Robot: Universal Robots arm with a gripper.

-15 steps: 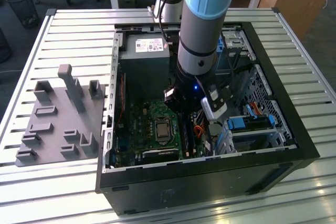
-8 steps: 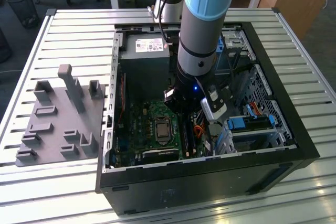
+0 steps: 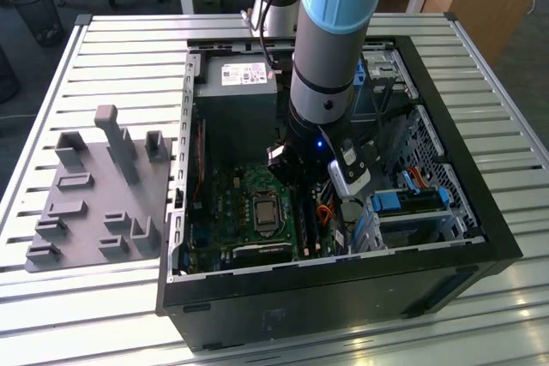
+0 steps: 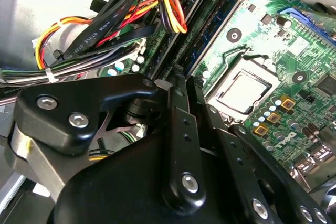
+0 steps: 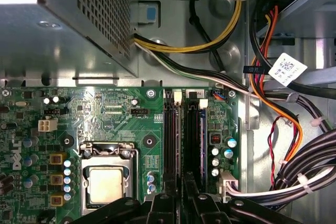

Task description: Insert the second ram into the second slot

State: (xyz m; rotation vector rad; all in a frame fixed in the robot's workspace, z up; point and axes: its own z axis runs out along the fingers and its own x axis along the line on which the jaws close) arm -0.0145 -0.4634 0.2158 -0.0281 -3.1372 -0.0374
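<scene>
My arm [image 3: 330, 57] reaches down into the open computer case [image 3: 343, 293], above the motherboard [image 3: 249, 212]. In both wrist views the gripper [image 4: 187, 83] [image 5: 182, 199] sits low over the near end of two parallel black memory slots [image 5: 170, 135]. Its fingers [image 4: 177, 129] stand close together with only a thin gap. The second ram [image 5: 202, 140] shows as a thin blue edge along the second slot [image 5: 194, 129], running away from the fingertips. How deep it sits in the slot is hidden.
The processor socket [image 5: 107, 182] lies beside the slots. The grey power supply [image 5: 68, 19] and thick cable bundles [image 5: 294, 129] [image 4: 105, 19] crowd the other sides. Outside the case, a grey holder block [image 3: 94, 186] lies on the slatted table at the exterior view's left.
</scene>
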